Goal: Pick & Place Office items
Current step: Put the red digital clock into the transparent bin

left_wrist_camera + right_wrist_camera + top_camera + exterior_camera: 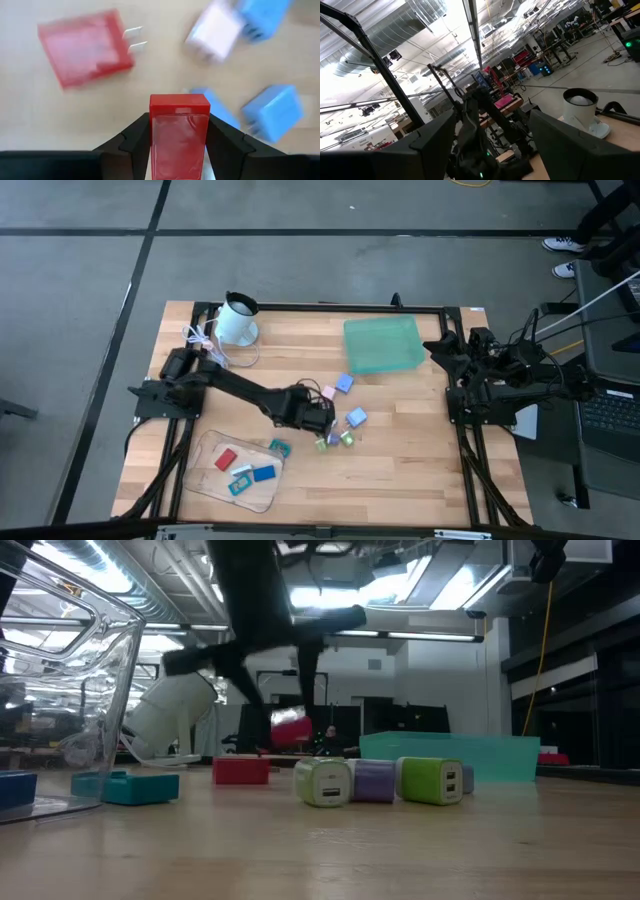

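Note:
My left gripper (179, 131) (319, 416) is at mid-table, shut on a small red block (179, 112), which shows lifted in the low view (290, 727). On the wood below lie a red pronged piece (85, 47), a pink piece (216, 31) and blue pieces (275, 112). Two green pieces (433, 781) (323, 782) and a purple one (374, 780) sit nearer the near edge. My right gripper (492, 145) is open, parked at the right edge (470, 365). My left gripper pinches the red block between its two fingers, one finger (137, 140) on each of two opposite side faces. The fingers come from above, pointing down. The block's end (179, 102) sticks out past the fingertips, and the block is lifted clear of the table.
A clear tray (215, 485) near the left near corner holds red (226, 459), blue (263, 473) and teal pieces; a teal piece (279, 447) lies at its rim. A green tray (382, 344) sits far right, a white mug (238, 320) and white cord (205, 340) far left.

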Motion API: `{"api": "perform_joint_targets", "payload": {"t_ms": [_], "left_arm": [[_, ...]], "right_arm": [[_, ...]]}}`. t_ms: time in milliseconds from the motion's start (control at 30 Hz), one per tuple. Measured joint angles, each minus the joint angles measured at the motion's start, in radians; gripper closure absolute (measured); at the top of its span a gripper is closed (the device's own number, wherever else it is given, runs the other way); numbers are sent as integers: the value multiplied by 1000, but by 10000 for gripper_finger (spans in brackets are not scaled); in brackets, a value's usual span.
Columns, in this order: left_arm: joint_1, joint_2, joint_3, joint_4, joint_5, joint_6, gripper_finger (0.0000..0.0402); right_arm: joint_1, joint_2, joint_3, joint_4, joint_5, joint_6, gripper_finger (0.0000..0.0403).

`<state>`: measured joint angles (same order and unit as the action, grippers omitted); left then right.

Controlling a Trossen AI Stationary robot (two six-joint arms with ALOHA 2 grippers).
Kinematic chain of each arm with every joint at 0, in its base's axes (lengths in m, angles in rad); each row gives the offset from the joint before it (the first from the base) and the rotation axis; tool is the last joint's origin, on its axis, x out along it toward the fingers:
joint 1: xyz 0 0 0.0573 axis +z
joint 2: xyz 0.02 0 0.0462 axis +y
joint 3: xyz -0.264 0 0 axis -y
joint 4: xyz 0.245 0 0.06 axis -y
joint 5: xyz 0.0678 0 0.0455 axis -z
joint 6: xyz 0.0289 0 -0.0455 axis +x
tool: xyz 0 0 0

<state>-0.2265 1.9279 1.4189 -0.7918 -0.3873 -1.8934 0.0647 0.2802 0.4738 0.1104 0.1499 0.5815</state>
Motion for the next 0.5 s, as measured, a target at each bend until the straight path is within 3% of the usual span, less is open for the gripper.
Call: {"api": "perform_joint_targets", "payload": {"t_ms": [167, 333, 500], "left_arm": [[38, -106, 0, -13, -122, 140, 249], [-4, -238, 1, 87, -185, 362, 249], [-126, -352, 1, 137, -108, 503, 249]], "right_arm": [[0, 0, 0, 0, 4, -2, 142], [0, 0, 0, 1, 18, -14, 142], [0, 0, 0, -2, 18, -21, 142]]}}
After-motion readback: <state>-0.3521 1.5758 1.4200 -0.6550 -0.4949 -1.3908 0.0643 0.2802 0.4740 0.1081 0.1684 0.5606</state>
